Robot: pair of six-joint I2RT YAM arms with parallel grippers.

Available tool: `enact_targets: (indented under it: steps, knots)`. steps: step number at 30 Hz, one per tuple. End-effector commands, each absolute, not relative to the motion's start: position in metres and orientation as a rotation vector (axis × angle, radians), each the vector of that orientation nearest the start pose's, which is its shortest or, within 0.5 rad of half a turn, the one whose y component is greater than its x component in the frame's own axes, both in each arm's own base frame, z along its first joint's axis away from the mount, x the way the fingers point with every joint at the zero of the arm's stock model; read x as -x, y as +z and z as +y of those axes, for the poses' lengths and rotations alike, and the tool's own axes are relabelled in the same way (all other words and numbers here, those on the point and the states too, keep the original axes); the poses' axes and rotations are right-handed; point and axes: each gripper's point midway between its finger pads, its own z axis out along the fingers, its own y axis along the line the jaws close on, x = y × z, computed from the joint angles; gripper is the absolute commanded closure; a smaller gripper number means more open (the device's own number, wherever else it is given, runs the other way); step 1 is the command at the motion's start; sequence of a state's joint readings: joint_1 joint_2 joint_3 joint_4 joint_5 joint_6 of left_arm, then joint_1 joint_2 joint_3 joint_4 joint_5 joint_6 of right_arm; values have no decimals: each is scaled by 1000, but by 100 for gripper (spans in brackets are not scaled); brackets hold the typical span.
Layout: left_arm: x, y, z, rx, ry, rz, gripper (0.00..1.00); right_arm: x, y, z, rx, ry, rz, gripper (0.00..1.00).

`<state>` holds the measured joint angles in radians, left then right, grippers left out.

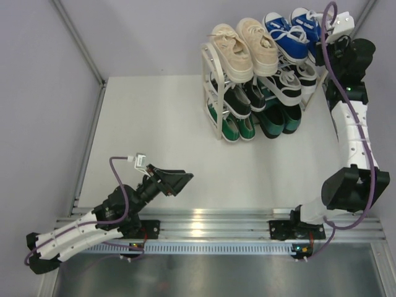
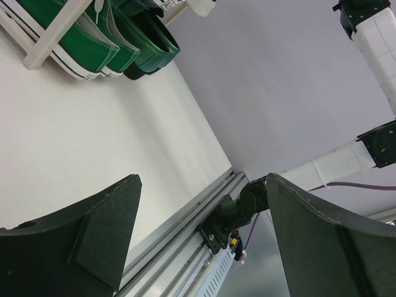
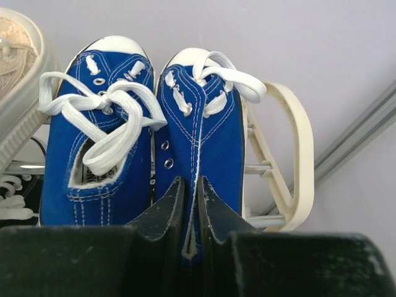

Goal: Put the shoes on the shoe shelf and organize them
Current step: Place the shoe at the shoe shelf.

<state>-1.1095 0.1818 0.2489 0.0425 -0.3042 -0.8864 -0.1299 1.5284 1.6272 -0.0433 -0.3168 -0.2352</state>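
The shoe shelf point(image 1: 213, 93) stands at the back of the table, its cream end frame point(image 3: 297, 142) close in the right wrist view. Blue sneakers point(image 1: 291, 31) and cream sneakers point(image 1: 244, 43) lie on the top tier. My right gripper point(image 3: 190, 182) is shut on the heel of the right-hand blue sneaker point(image 3: 210, 124), beside its mate point(image 3: 93, 179). Lower tiers hold black sneakers point(image 1: 238, 99), striped sneakers point(image 1: 288, 80), green sneakers point(image 1: 238, 127) and dark green loafers point(image 1: 278, 117). My left gripper point(image 1: 182, 180) hangs open and empty over the table's near left, far from the shelf.
A metal rail point(image 1: 210, 226) with both arm bases runs along the near table edge. Grey walls close in the back and sides. The right arm point(image 1: 352, 130) reaches up along the right wall. The left wrist view catches the green sneakers point(image 2: 80, 43) and loafers point(image 2: 151, 46).
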Motion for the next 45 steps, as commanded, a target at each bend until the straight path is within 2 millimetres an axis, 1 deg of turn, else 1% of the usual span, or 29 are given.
enact_targets:
  steps: [1, 5, 8, 13, 14, 15, 17, 18, 19, 21, 23, 27, 30, 31, 33, 37, 38, 39, 41, 44, 45]
  knots:
    - [-131, 260, -215, 84, -1389, 1580, 12, -473, 509, 2, 449, -209, 1180, 100]
    - [-131, 262, -215, 81, -1392, 1577, 12, -482, 504, 6, 497, -231, 1150, 100]
    - [-131, 261, -215, 82, -1392, 1579, 12, -489, 497, 8, 527, -207, 1152, 100]
    - [-130, 263, -215, 76, -1394, 1574, 12, -496, 495, 7, 520, -157, 1163, 99]
    - [-130, 262, -216, 74, -1395, 1578, 12, -499, 496, 5, 514, -151, 1170, 96]
    - [-130, 262, -216, 72, -1396, 1577, 12, -502, 491, 4, 510, -137, 1193, 89]
    - [-129, 262, -216, 69, -1395, 1578, 12, -506, 488, -2, 497, -135, 1212, 85]
    - [-129, 262, -216, 68, -1397, 1577, 12, -507, 486, -3, 495, -136, 1217, 78]
    - [-129, 262, -216, 66, -1395, 1577, 12, -507, 486, -4, 495, -138, 1218, 74]
    - [-129, 261, -216, 67, -1392, 1579, 12, -507, 485, -8, 487, -150, 1222, 69]
    - [-129, 261, -216, 67, -1391, 1581, 12, -506, 487, -10, 492, -172, 1216, 68]
    - [-130, 261, -216, 69, -1391, 1579, 12, -506, 488, -9, 508, -167, 1228, 54]
    - [-129, 262, -216, 64, -1394, 1578, 13, -504, 488, -5, 511, -132, 1241, 51]
    - [-129, 263, -216, 62, -1396, 1575, 12, -504, 487, -5, 510, -125, 1246, 52]
    - [-128, 263, -216, 60, -1395, 1575, 13, -503, 485, -9, 505, -120, 1274, 56]
    - [-128, 263, -216, 56, -1399, 1574, 12, -503, 484, -20, 501, -151, 1292, 63]
    - [-127, 263, -216, 55, -1400, 1574, 12, -504, 484, -22, 502, -156, 1297, 67]
    - [-128, 262, -216, 54, -1398, 1577, 12, -504, 480, -24, 506, -156, 1320, 70]
    - [-128, 261, -216, 56, -1400, 1579, 13, -507, 481, -28, 511, -152, 1335, 76]
    - [-127, 261, -217, 56, -1401, 1581, 12, -508, 481, -33, 491, -152, 1351, 79]
    - [-127, 260, -217, 57, -1401, 1583, 12, -508, 481, -33, 487, -143, 1351, 82]
